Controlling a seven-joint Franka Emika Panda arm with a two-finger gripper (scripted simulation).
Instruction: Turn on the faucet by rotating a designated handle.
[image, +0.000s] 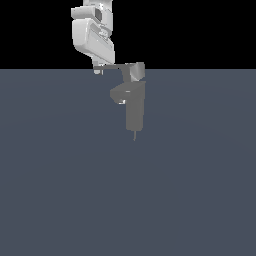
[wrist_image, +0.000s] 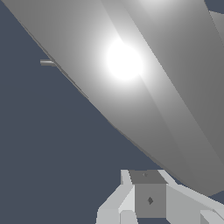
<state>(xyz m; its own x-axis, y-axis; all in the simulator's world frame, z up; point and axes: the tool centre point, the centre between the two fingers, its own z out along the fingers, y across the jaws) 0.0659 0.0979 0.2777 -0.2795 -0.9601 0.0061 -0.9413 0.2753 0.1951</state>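
The grey faucet (image: 135, 107) stands upright in the middle of the exterior view, with its short spout stub (image: 120, 94) angled toward that view's left. Its handle (image: 112, 66), a thin flat bar, juts from the blocky cap (image: 138, 71) toward the exterior view's left. My gripper (image: 98, 70) comes down from above, its fingertips at the bar's free end, touching or nearly touching it. In the wrist view the handle (wrist_image: 144, 87) fills most of the picture as a broad, glaring grey surface, and a finger (wrist_image: 149, 199) shows beside its edge. Whether the jaws are open is hidden.
The white arm (image: 92, 32) reaches down from the top of the exterior view, left of the faucet. A flat dark blue-grey floor (image: 190, 190) lies all round the faucet's base. A thin grey sliver (wrist_image: 48, 62) shows beyond the handle's edge in the wrist view.
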